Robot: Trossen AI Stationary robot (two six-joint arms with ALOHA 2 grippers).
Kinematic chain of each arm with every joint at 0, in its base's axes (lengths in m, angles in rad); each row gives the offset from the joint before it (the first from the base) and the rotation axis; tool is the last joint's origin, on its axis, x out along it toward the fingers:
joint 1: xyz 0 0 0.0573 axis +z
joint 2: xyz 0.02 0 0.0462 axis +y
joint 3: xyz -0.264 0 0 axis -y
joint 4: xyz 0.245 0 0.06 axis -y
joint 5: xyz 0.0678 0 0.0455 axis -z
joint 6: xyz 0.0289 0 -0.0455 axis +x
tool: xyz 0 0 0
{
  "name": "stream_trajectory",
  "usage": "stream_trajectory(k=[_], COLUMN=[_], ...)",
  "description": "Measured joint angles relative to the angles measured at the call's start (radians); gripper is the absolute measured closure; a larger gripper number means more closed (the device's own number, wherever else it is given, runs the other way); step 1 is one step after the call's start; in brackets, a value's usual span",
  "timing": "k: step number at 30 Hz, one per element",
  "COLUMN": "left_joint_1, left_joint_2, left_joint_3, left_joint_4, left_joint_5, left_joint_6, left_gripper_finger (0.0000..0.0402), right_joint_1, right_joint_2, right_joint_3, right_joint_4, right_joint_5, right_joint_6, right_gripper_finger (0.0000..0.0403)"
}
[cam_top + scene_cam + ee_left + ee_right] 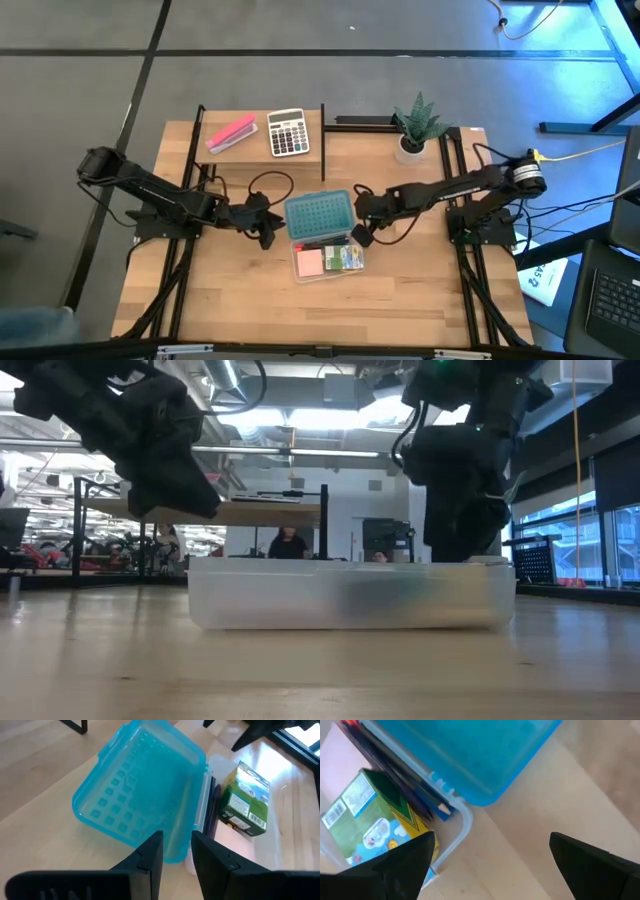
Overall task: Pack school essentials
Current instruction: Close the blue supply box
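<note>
2 grippers flank 1 clear box (pixel 328 268): left gripper (pixel 268 233) nearly closed, empty; right gripper (pixel 361 237) wide apart, empty. 1 crayon box (pixel 348 257) inside; 1 blue lid (pixel 319 213) raised.

Glossy blue plastic lid (pixel 140 795), wooden table (pixel 250 300)

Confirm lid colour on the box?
Translucent blue lid, grid-patterned; clearest in left wrist view.

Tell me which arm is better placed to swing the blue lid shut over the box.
Probably the left: its tool sits at the free edge of the blue lid, fingers nearly closed. The right tool hovers beside the box instead.
</note>
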Motion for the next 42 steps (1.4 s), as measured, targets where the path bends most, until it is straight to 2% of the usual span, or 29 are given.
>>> stream_trajectory(k=[6, 13, 21, 31, 38, 42], left_joint_1=[0.000, 0.025, 0.046, 0.046, 0.047, 0.065], left_joint_2=[0.045, 0.120, 0.121, 0.121, 0.121, 0.121], left_joint_3=[0.001, 0.001, 0.001, 0.001, 0.001, 0.001], left_joint_4=[-0.006, 0.016, 0.026, 0.025, -0.007, -0.071], left_joint_5=[-0.001, -0.023, -0.020, -0.038, -0.113, -0.121], left_joint_6=[0.003, 0.002, 0.002, -0.008, -0.150, -0.226], left_gripper_finger=[0.0308, 0.0308, 0.0308, 0.0308, 0.0308, 0.0308], right_joint_1=[0.029, 0.045, 0.045, 0.045, 0.045, 0.045], right_joint_2=[0.043, 0.100, 0.118, 0.118, 0.121, 0.121], right_joint_3=[0.000, 0.002, 0.001, 0.001, 0.001, 0.001], right_joint_4=[0.050, 0.065, 0.064, 0.067, 0.082, 0.110], right_joint_5=[-0.051, -0.034, -0.032, -0.025, -0.025, -0.024], right_joint_6=[0.037, 0.071, 0.053, 0.050, 0.049, 0.048], right_gripper_finger=[0.0008, 0.0008, 0.0012, 0.0077, 0.0124, 0.0141])
